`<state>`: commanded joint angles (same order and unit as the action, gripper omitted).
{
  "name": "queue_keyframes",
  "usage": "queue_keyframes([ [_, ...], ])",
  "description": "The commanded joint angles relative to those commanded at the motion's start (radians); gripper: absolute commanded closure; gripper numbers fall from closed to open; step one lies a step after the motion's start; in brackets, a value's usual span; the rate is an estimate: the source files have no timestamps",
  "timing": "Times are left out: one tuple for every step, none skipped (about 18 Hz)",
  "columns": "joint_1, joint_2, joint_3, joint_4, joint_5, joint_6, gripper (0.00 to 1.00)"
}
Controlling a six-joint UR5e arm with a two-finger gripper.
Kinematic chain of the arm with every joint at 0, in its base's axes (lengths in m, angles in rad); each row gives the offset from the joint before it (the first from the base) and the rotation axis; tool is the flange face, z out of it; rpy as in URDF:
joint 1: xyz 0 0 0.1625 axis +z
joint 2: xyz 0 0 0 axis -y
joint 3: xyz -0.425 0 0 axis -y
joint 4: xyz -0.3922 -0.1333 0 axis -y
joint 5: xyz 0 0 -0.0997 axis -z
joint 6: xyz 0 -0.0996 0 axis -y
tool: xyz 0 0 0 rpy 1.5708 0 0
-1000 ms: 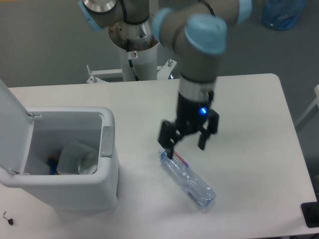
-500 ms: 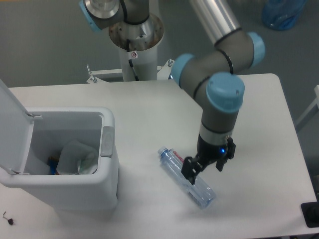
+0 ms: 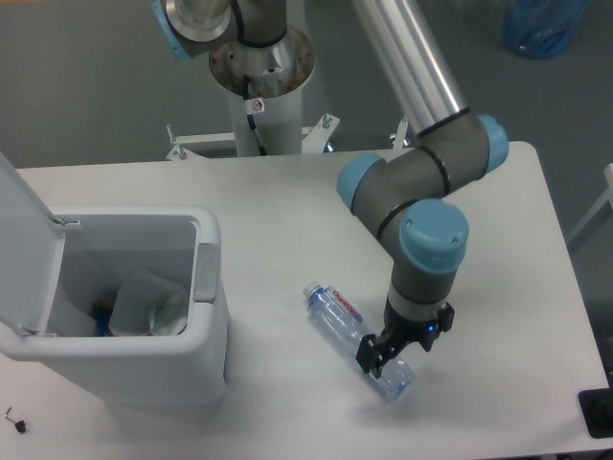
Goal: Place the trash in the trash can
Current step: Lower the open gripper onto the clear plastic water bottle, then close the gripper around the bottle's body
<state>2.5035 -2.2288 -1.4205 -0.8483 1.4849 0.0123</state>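
Observation:
The clear plastic bottle (image 3: 337,313) with a red-and-white label lies slantwise on the white table, cap toward the upper left. My gripper (image 3: 395,350) is down over its lower right end, open, with both dark fingers still above the bottle. The white trash can (image 3: 203,228) stands at the left with its flip lid (image 3: 21,235) raised. Inside it lies the crumpled white paper (image 3: 148,302) with greenish print.
A grey push panel (image 3: 205,272) sits on the can's right rim. The arm's base column (image 3: 259,72) rises behind the table. A blue bag (image 3: 541,24) is on the floor at top right. A black object (image 3: 599,412) pokes in at the lower right.
The gripper travelled from above the bottle's cap end down to its lower right end and dropped low over it. Neither the bottle nor the can has moved.

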Motion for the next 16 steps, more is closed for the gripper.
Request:
queue_keyframes([
  [0.000,-0.003,0.002,0.002,0.000,-0.003,0.00],
  [-0.002,-0.009,0.008,0.002,0.000,-0.002,0.00],
  [-0.002,-0.015,0.012,0.002,0.000,-0.002,0.00],
  [-0.002,-0.021,0.012,0.002,0.000,0.000,0.00],
  [-0.005,-0.028,0.011,0.002,0.003,0.000,0.00],
  [-0.005,-0.032,0.012,0.002,0.012,0.000,0.00],
  [-0.005,-0.038,0.011,0.002,0.021,0.000,0.00],
  [-0.005,-0.040,0.011,0.002,0.029,0.002,0.00],
  [-0.005,-0.040,0.011,0.002,0.031,0.000,0.00],
  [-0.005,-0.044,0.012,0.003,0.031,-0.002,0.00],
  [-0.005,-0.055,0.017,0.005,0.032,-0.002,0.00],
  [-0.005,-0.061,0.021,0.005,0.041,-0.003,0.00],
  [-0.006,-0.061,0.022,0.005,0.052,-0.003,0.00],
  [-0.012,-0.063,0.022,0.005,0.055,-0.003,0.00],
  [-0.014,-0.067,0.022,0.005,0.058,-0.003,0.00],
  [-0.015,-0.072,0.023,0.005,0.061,-0.005,0.00],
])
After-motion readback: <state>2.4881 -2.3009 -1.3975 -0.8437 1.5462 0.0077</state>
